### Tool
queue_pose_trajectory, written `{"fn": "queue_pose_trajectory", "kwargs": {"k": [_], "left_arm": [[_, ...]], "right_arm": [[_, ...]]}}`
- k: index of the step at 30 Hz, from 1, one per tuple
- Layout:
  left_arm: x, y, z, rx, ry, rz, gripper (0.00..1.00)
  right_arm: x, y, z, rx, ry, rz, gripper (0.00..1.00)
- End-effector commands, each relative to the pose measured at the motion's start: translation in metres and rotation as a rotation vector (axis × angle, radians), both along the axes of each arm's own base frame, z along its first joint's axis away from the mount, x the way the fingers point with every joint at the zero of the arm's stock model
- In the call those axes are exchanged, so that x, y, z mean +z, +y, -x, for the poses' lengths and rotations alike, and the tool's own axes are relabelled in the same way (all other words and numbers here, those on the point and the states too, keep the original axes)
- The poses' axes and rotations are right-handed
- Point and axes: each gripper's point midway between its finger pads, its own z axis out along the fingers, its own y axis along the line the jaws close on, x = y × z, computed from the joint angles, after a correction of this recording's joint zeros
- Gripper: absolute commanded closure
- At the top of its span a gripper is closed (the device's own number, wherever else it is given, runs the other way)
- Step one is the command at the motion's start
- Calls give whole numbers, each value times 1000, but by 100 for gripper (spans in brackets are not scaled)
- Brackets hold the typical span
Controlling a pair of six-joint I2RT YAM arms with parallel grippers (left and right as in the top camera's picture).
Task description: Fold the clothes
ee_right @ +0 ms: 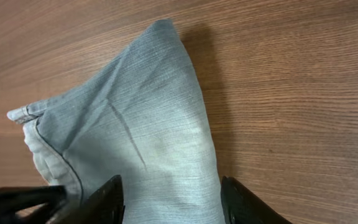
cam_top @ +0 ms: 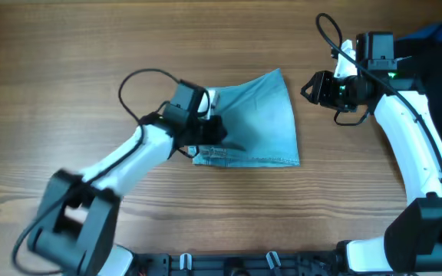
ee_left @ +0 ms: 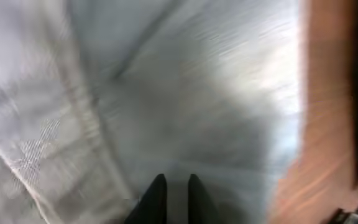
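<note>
Two claws flank the denim lying mid-desk. The left claw is moving above its left side, fingers nearly together; whether cloth is pinched cannot be told. The right claw is held spread just beside it. Another fold seems due, needing a firm edge grip.

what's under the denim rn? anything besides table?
Only the wooden table shows around the denim. It lies in folded layers, so whatever is beneath or between them is covered. The left arm has its jaws over the left edge, hiding that part too.
</note>
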Motion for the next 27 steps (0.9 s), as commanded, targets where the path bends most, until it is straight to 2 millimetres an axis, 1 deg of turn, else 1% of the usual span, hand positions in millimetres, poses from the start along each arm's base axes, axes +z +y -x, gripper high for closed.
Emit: {"fn": "queue_pose_trajectory", "kwargs": {"k": [1, 3, 4, 5, 7, 8, 10, 12, 13, 14, 15, 17, 20, 22, 23, 24, 25, 27], "left_arm": [[57, 2, -18, 14, -179, 26, 82], [47, 4, -14, 26, -132, 15, 82], [41, 4, -10, 37, -94, 10, 82], [36, 5, -7, 43, -63, 5, 81], [26, 3, 1, 28, -11, 3, 81], [23, 2, 5, 18, 12, 10, 81], [17, -2, 12, -3, 56, 29, 82], [9, -4, 15, -8, 90, 28, 83], [5, -3, 17, -3, 107, 23, 83], [2, -3, 19, 6, 129, 18, 83], [-3, -2, 21, 7, 146, 10, 83], [-8, 0, 24, 9, 168, -2, 83], [-20, 2, 28, 10, 207, -21, 82], [-30, 4, 32, 11, 240, -38, 83], [-39, 6, 36, 13, 274, -56, 84], [-43, 7, 38, 13, 289, -63, 89], [-43, 7, 39, 13, 293, -65, 91], [-41, 7, 39, -10, 273, -66, 91]], "right_arm": [[18, 15, -9, 25, -59, -90, 57], [22, 26, -18, 49, -93, -144, 87], [21, 32, -23, 67, -103, -166, 94], [18, 40, -27, 77, -100, -205, 96], [6, 57, -34, 112, -84, -261, 96], [1, 61, -36, 117, -73, -276, 96], [-17, 84, -43, 182, -57, -356, 96], [-26, 111, -47, 277, -60, -485, 96], [-29, 121, -48, 308, -58, -537, 96], [-39, 130, -51, 329, -45, -590, 96], [-47, 135, -53, 332, -29, -618, 96], [-65, 142, -55, 331, 5, -662, 96], [-104, 144, -59, 303, 62, -697, 96], [-117, 143, -61, 282, 78, -695, 95], [-125, 139, -65, 267, 70, -675, 96], [-127, 136, -69, 254, 59, -658, 96], [-125, 135, -71, 254, 46, -655, 96], [-119, 131, -79, 243, 27, -660, 96]]}}
